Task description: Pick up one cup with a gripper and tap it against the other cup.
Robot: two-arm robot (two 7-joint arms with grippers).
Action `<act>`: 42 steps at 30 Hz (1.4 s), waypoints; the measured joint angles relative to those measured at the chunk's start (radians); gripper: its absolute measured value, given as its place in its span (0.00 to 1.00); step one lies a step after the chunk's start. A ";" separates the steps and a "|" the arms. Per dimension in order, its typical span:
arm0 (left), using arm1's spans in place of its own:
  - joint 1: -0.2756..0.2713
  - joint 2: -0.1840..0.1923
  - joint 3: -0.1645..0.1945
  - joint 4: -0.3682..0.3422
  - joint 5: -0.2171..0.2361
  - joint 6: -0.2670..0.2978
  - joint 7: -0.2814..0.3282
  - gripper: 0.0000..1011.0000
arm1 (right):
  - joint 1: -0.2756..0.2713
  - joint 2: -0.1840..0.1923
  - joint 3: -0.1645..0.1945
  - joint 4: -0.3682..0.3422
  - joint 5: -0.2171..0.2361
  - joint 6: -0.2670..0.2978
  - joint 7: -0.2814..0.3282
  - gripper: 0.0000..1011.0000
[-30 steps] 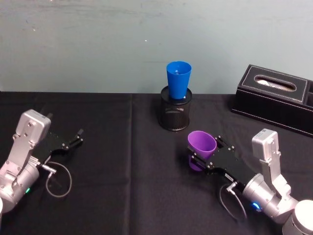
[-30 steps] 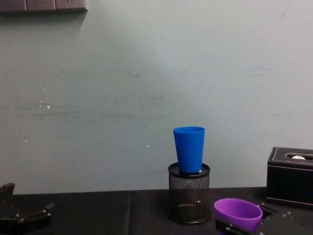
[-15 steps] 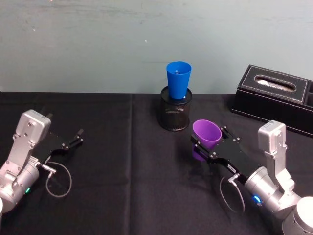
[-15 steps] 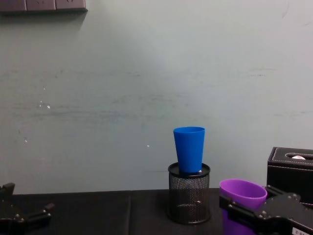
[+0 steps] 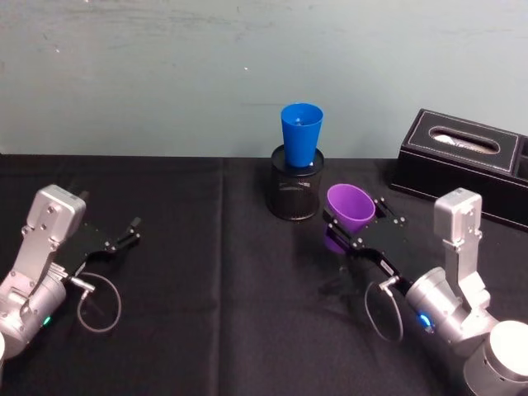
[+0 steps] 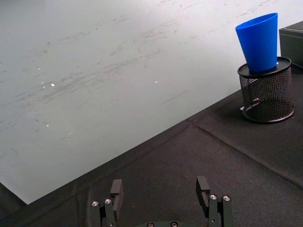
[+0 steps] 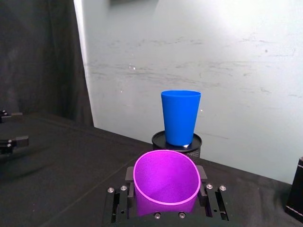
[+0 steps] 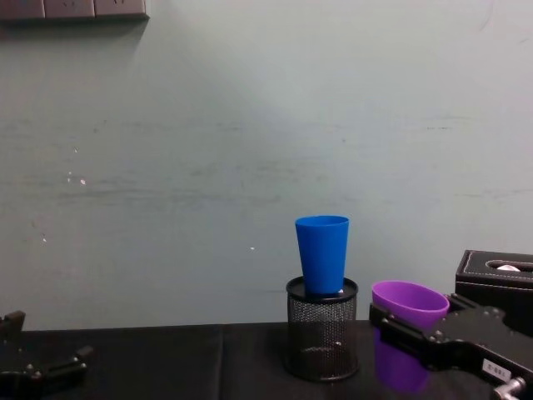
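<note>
The purple cup [image 5: 351, 206] is held off the desk [image 5: 206, 272], mouth up and tipped slightly, just to the right of the pen holder [image 5: 295, 194] and touching neither it nor the blue cup [image 5: 301, 132]; it is clamped by the right claw [image 5: 355, 212], whose jaws are closed on opposite sides of its wall just below the rim; the rim and the lower wall are thus left free to be struck against something. The blue cup is seated upright on top of the pen holder, so its free wall is raised above the desk; in the chest view the purple rim is seen about level with the holder's top, so a further lift and a short sideways move are judged necessary if plastic rather than mesh is to be met. The left claw [image 6: 159, 189] is rested low at the desk's left side, well apart, its jaws spread wide with nothing between them; it is judged idle. A black box [image 5: 462, 161] is set at the far right, out of the path.
</note>
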 joint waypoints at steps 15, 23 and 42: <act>0.000 0.000 0.000 0.000 0.000 0.000 0.000 1.00 | 0.096 -0.034 -0.004 0.101 -0.008 -0.027 0.034 0.73; 0.000 0.000 0.000 0.000 0.000 0.000 0.000 1.00 | 0.156 -0.055 -0.009 0.169 -0.007 -0.042 0.044 0.73; 0.000 0.000 0.000 0.000 0.000 0.000 0.000 1.00 | 0.272 -0.087 -0.013 0.289 -0.028 -0.085 0.060 0.73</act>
